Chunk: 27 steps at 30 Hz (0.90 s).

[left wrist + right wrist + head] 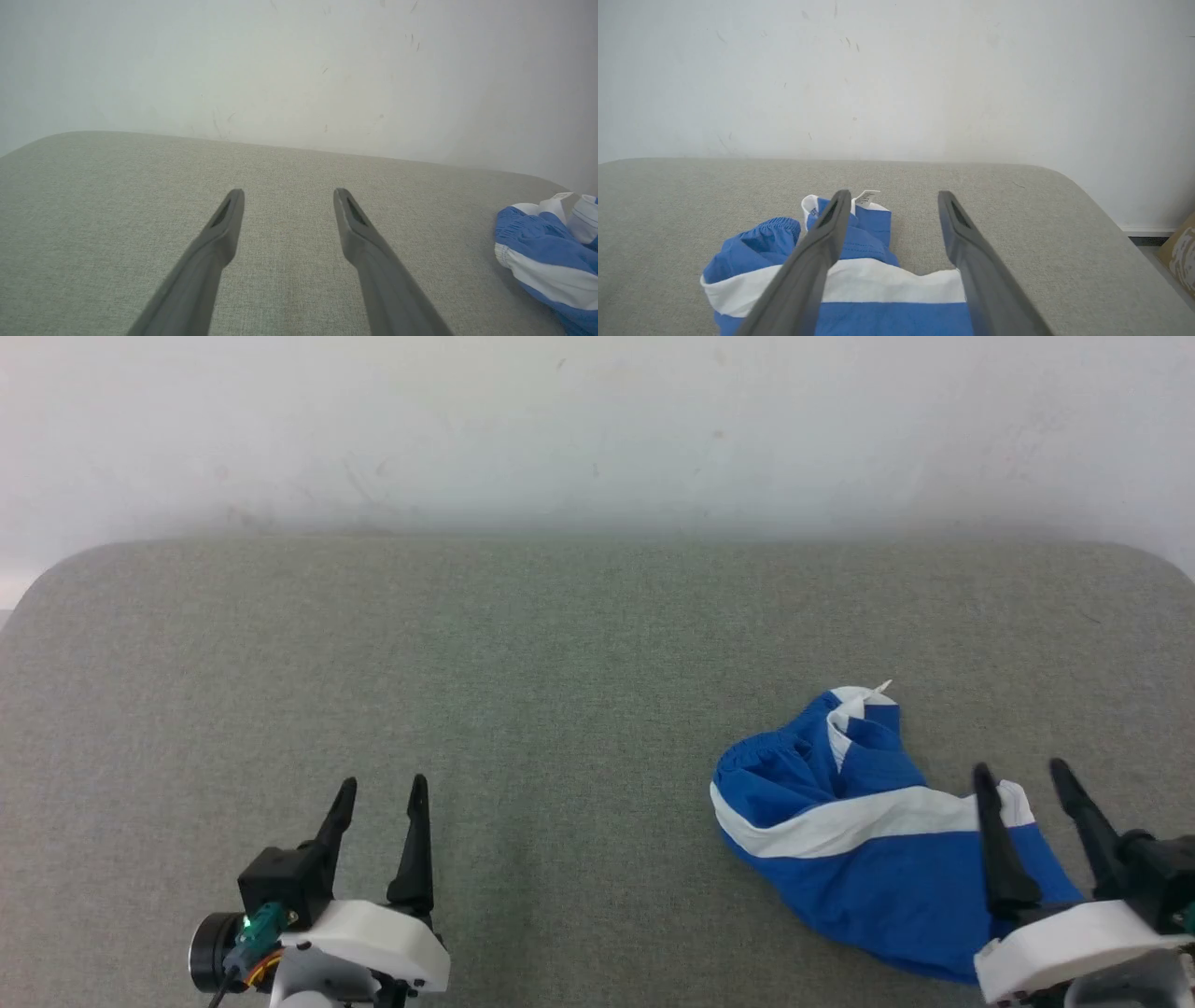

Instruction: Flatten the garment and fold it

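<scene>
The blue shorts (840, 859) lie crumpled on the grey padded table (560, 663), on the robot's right; the right gripper (1019, 768) hangs over them, jaws spread, empty; the left gripper (384, 782) likewise spread, well apart

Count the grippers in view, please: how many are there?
2. The left gripper is at the lower left of the head view, over the grey surface; the right gripper is at the lower right, over the garment. Both open.

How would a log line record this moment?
garment: crumpled on table, right side | left hand: open over table | right hand: open over garment
</scene>
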Available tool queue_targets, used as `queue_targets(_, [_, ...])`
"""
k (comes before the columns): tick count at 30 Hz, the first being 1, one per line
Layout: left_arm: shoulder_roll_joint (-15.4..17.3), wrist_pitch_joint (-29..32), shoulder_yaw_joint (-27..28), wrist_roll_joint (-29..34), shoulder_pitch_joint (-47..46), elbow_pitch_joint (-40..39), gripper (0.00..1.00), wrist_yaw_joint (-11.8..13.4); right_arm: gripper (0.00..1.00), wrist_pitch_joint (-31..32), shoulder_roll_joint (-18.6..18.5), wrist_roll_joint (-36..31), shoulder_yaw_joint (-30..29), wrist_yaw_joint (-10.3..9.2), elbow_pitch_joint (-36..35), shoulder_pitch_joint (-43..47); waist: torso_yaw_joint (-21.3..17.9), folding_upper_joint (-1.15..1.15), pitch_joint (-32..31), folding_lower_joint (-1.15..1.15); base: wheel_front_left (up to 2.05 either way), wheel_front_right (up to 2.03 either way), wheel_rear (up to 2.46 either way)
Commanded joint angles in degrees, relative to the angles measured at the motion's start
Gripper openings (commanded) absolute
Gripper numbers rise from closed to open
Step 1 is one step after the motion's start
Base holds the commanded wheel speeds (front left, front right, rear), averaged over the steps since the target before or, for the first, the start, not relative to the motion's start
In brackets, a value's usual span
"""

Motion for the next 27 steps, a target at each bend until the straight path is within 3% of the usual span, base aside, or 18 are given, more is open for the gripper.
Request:
queue_targets(1, [0.3,0.5,-0.2,-0.2,0.4,0.3,1.00,0.2,1.00,-0.3,0.1,-0.7,0.9,-0.04,-0.8,0.5,-0.2,0.00,0.0,0.00,0.00,0.00,0.00])
queue_targets(7, [-1.0,6.2,-3.8,0.0,-4.1,2.1,1.00,-1.1,1.00,-0.1,0.1,-0.6,2.4,-0.04,-2.6,1.0,-1.4,0.00,0.8,0.00,0.00,0.00,0.00])
queue_targets(16, [-5.4,23.1,-14.6,-2.1,-18.3,10.8,1.00,-10.3,1.00,0.7,0.1,-1.0,4.4,-0.04,-2.7,-0.2,-5.9,0.00,3.5,0.00,0.00,0.00,0.00])
queue_targets(21, [-6.6,31.1,-18.6,-3.0,-25.1,17.0,1.00,-11.8,1.00,0.4,0.1,-0.3,4.8,-0.04,-2.0,-1.0,-8.2,0.00,5.5,0.00,0.00,0.00,0.00])
queue_targets(27, [-7.2,36.2,-23.0,-4.0,-30.3,23.6,1.00,-13.0,1.00,-0.3,0.1,1.1,5.8,-0.04,-0.4,-2.2,-10.8,0.00,7.7,0.00,0.00,0.00,0.00])
